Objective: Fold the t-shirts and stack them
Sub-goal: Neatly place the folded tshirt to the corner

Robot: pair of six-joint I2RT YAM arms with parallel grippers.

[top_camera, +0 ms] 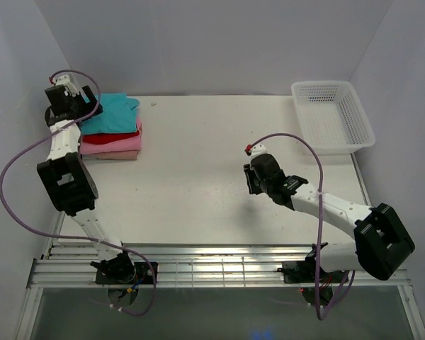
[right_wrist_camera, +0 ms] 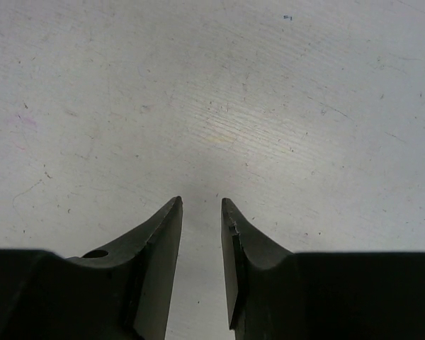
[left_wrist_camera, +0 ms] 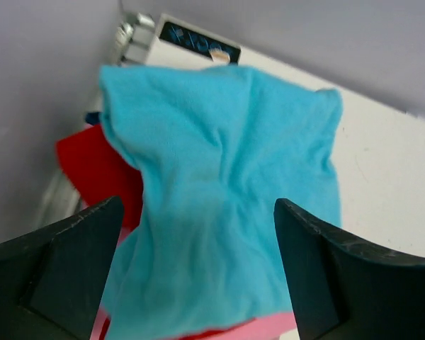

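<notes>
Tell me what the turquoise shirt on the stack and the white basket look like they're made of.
The turquoise shirt looks like soft, matte knit cloth, likely cotton: it wrinkles and drapes in folds. The white basket looks like rigid moulded plastic: straight walls with an even mesh of holes.

Robotics lab cell: plain white walls (top_camera: 212, 42), white table (top_camera: 198, 184), aluminium rail mount (top_camera: 219, 269).

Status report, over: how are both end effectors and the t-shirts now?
Left end effector open over teal t-shirt, top of stack. Right end effector barely open, empty, over table. Nothing blocking.
</notes>
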